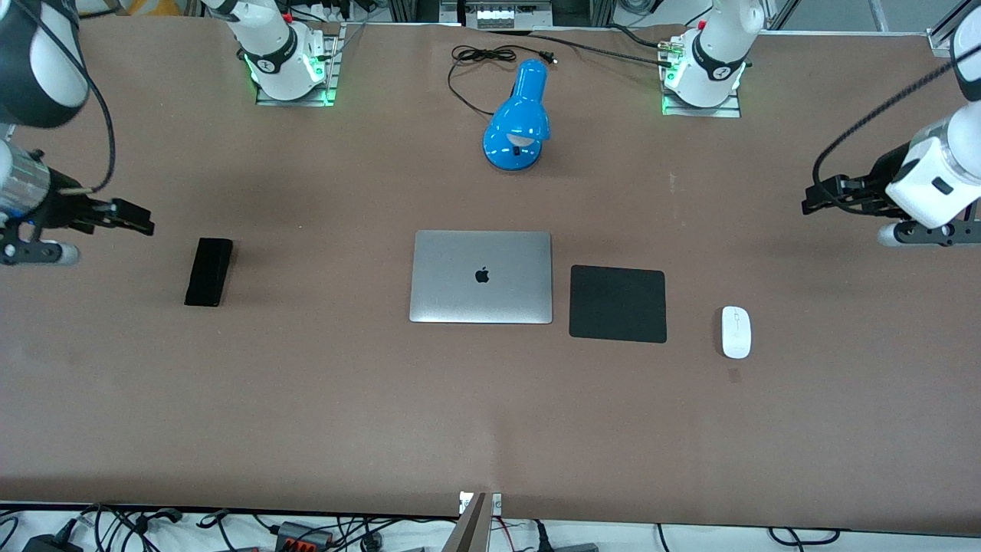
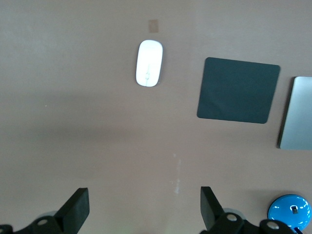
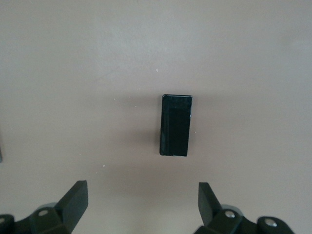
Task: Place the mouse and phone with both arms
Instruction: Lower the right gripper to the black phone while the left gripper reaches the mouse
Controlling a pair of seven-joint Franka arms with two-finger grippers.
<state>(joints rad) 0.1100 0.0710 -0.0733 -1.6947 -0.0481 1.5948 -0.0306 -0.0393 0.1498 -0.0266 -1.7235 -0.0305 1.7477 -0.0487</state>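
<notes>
Toward the right arm's end of the brown table (image 1: 306,414) lies the slim black glossy rectangular phone (image 1: 208,271); the right wrist view shows its reflective face. Over it hangs the right gripper (image 3: 141,204), fingers apart. Beside the black square matte mouse pad (image 1: 618,303), near the closed silver laptop (image 1: 481,277), rests the small white oval mouse (image 1: 736,332), scroll line visible. Above it hangs the left gripper (image 2: 144,207), fingers spread.

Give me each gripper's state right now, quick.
Left gripper: open, empty, above bare table near the mouse.
Right gripper: open, empty, above bare table near the phone.
</notes>
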